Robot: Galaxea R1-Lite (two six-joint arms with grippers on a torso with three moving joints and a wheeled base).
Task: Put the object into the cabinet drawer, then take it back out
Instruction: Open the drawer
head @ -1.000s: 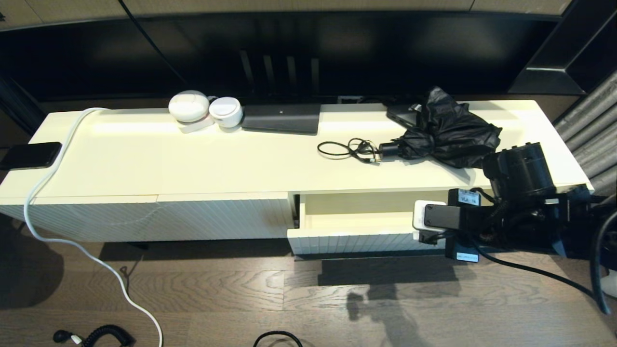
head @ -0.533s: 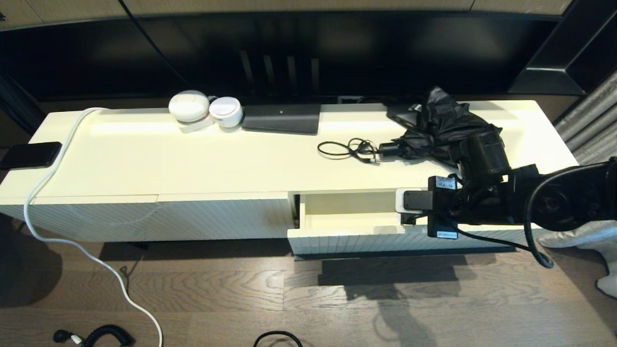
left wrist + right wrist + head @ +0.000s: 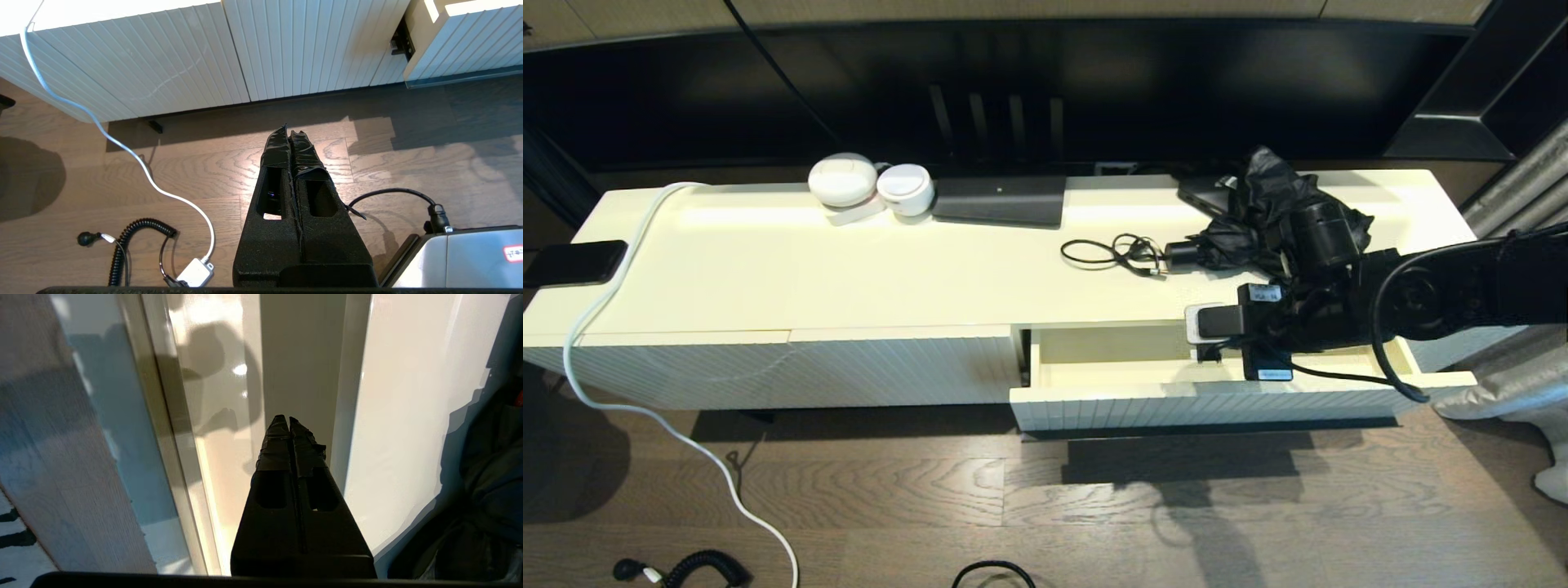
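The right claw (image 3: 1196,335) is closed and holds nothing. It hangs over the open cabinet drawer (image 3: 1143,392), whose cream inside lies right below it. The black umbrella (image 3: 1282,216) sits behind the claw on the worktop (image 3: 849,269). Only the left wrist view shows the left claw (image 3: 289,136), closed above the floor (image 3: 408,171).

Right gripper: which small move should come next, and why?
Probably rise toward the black umbrella and open: the right gripper hangs shut and empty over the cabinet drawer, which is pulled out with nothing visible inside; the umbrella lies on the cabinet top.
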